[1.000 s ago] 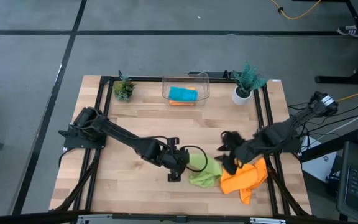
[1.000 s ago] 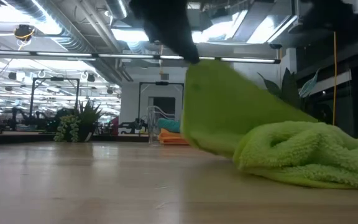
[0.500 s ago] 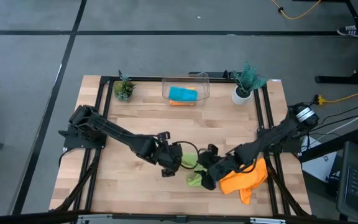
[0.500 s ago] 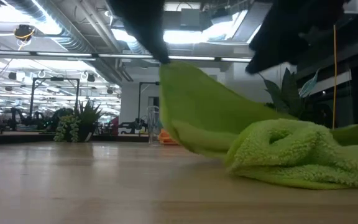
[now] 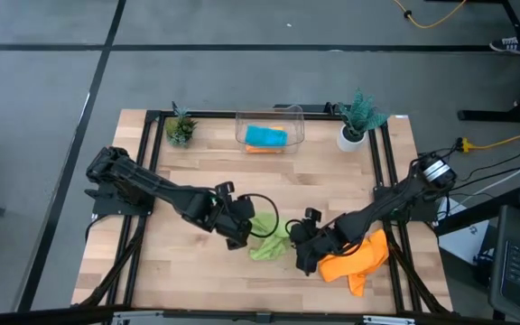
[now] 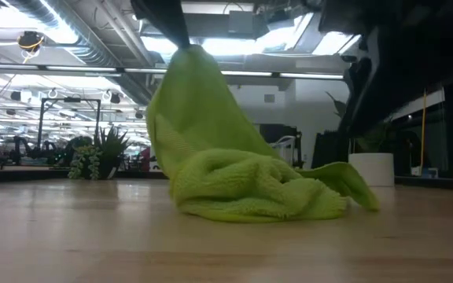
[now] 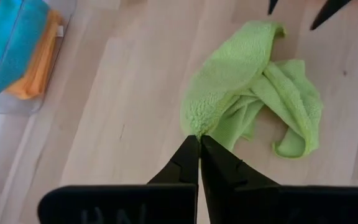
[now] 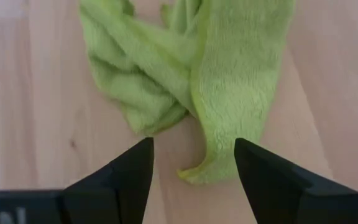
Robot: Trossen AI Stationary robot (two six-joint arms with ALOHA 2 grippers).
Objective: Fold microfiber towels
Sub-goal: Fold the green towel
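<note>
A lime green microfiber towel (image 5: 269, 242) lies crumpled at the table's middle front, one corner raised to a peak (image 6: 185, 55). My left gripper (image 7: 199, 139) is shut on that corner and stands at the towel's left side (image 5: 246, 233). My right gripper (image 8: 192, 149) hovers open at the towel's right side (image 5: 299, 247). Its fingers stand to either side of a loose corner (image 8: 194, 173) on the wood, not touching it. An orange towel (image 5: 357, 260) lies bunched to the right, partly under the right arm. A teal towel (image 5: 266, 135) lies on an orange one in the clear bin (image 5: 296, 126). My left gripper pinches one corner of the green towel (image 7: 194, 127) between its two fingertips, slanting down from the table's left. That corner is lifted off the wood and the cloth falls away from it in a slope (image 6: 203, 118). The rest lies bunched on the table (image 6: 258, 189).
Two small potted plants (image 5: 181, 129) (image 5: 357, 117) flank the bin at the far edge. A black frame rail (image 5: 388, 181) runs along each side. Bare wood (image 5: 188, 271) lies near and left of the green towel.
My left gripper has risen and gone toward the table's left, staying shut. It has drawn the green towel leftward, away from the orange one, and pulled its corner up to a peak. My right gripper has come down and leftward to the green towel's right side, still open.
</note>
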